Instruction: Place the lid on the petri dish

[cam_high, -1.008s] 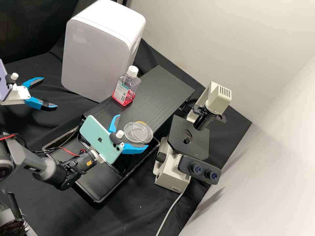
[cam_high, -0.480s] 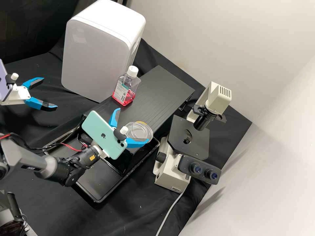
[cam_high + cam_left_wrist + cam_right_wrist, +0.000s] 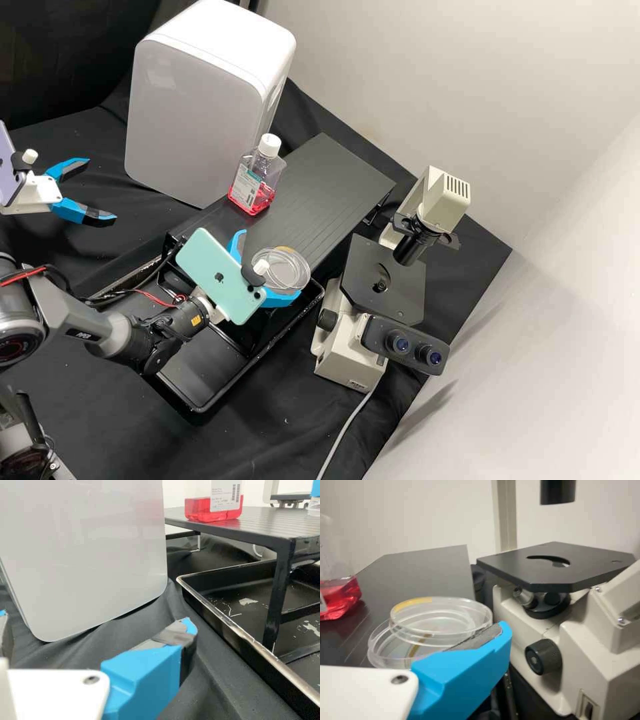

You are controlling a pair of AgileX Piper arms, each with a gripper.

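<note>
The clear petri dish (image 3: 285, 268) lies at the near end of the black raised platform (image 3: 320, 193). It shows as two round clear pieces: an upper one with a yellow mark (image 3: 440, 614) lying askew on a wider lower one (image 3: 395, 647). My right gripper (image 3: 263, 270) is level with it, open, one blue finger (image 3: 470, 662) along the dish's near side and the other on its far side. Whether the fingers touch the dish I cannot tell. My left gripper (image 3: 73, 190) hangs open at the far left over the black cloth, holding nothing, with both of its fingers (image 3: 165, 652) showing.
A white box (image 3: 207, 100) stands at the back left. A flask of red liquid (image 3: 257, 177) sits on the platform, by the white box. The platform stands in a black tray (image 3: 200, 393). A microscope (image 3: 393, 287) is close to the right of the dish.
My right gripper has advanced toward the dish and now has a finger on each side of it. The left arm has stayed put.
</note>
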